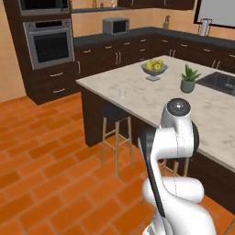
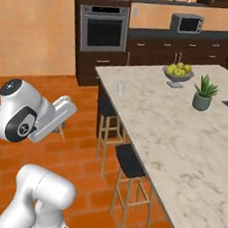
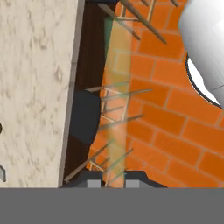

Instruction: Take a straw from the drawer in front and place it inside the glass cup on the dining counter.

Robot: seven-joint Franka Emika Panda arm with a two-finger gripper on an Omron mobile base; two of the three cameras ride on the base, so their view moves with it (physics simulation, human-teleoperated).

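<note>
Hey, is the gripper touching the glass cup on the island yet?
Apart. In the right base view the glass cup stands alone on the dining counter. In the hand view the gripper, clamped on a translucent straw, hangs over floor beside the counter.

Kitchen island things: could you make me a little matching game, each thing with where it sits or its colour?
1 glass cup
2 fruit bowl
3 potted plant
4 stool

A tucked under the counter's edge, dark seat
B holds yellow-green fruit
C clear, near the counter's corner
D green leaves, grey-green pot

Pairs: 1-C, 2-B, 3-D, 4-A
</note>
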